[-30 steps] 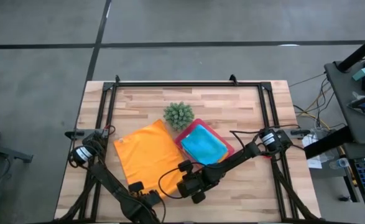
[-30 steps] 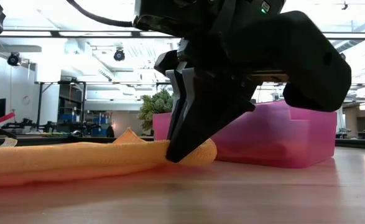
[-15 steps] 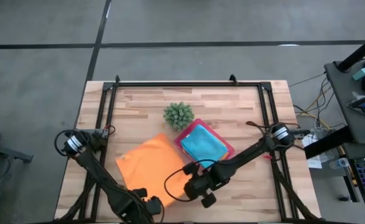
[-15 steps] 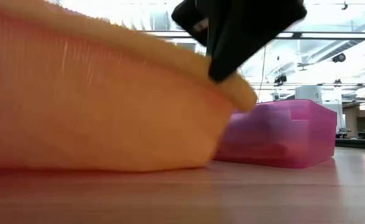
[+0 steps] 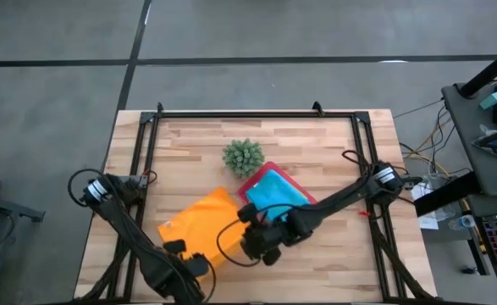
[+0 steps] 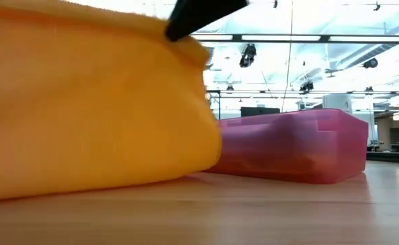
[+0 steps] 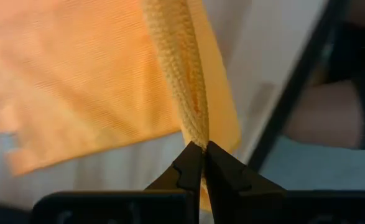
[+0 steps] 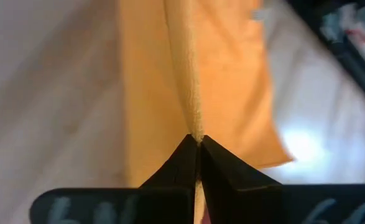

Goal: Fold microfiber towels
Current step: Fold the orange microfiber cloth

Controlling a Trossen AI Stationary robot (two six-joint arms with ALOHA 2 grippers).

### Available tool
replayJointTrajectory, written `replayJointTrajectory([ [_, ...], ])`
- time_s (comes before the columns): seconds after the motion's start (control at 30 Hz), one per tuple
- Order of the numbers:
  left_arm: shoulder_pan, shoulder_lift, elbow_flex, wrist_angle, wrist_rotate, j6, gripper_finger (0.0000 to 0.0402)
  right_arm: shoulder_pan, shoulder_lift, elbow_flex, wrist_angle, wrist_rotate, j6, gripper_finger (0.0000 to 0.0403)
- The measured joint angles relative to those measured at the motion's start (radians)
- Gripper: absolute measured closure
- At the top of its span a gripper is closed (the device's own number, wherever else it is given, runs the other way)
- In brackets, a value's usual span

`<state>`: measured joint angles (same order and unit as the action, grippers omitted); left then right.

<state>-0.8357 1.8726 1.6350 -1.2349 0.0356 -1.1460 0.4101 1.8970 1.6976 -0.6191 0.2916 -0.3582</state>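
The orange microfiber towel (image 5: 201, 222) lies at the table's near middle, its near edge raised off the wood; it fills the left of the low view (image 6: 83, 102). My left gripper (image 5: 180, 248) is shut on its near left corner and my right gripper (image 5: 250, 240) on its near right corner. A folded light blue towel (image 5: 275, 195) lies on the pink tray (image 5: 250, 183). The grey, yellow and lime green towels are out of view. My left gripper pinches the orange towel's near edge (image 7: 193, 132) between its two fingertips, at the left corner. The cloth stands up from the fingers as a thick rolled edge; one layer or several, I cannot tell. The far part lies on the table. My right gripper pinches the orange towel's near edge (image 8: 193, 123) between its two fingertips, at the right corner. The edge runs straight away from the fingers. The held corner is lifted clear, and the cloth bellies down from it to the table (image 6: 117, 180).
A small spiky green plant (image 5: 243, 157) stands beyond the towel. The pink tray (image 6: 287, 146) sits right beside the towel's right side. Black frame rails (image 5: 256, 113) run along the table's far, left and right edges. Bare wood shows at the near right (image 5: 341, 263).
Both grippers have risen with the orange towel's near edge. The near part is lifted and bellies over, so the towel looks shorter from above; its far part stays on the table.
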Motion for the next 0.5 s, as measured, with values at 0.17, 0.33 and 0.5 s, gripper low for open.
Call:
replayJointTrajectory([
  [0.17, 0.007, -0.028, -0.027, -0.123, -0.045, 0.0, 0.0401, -0.078, 0.001, -0.005, 0.08, 0.024, -0.094, 0.0394],
  [0.33, 0.026, -0.042, -0.041, -0.201, -0.071, 0.007, 0.0401, -0.145, 0.001, -0.006, 0.117, 0.017, -0.134, 0.0394],
  [0.5, 0.048, -0.045, -0.082, -0.213, -0.075, 0.056, 0.0402, -0.2, 0.013, -0.007, 0.142, -0.082, -0.136, 0.0394],
])
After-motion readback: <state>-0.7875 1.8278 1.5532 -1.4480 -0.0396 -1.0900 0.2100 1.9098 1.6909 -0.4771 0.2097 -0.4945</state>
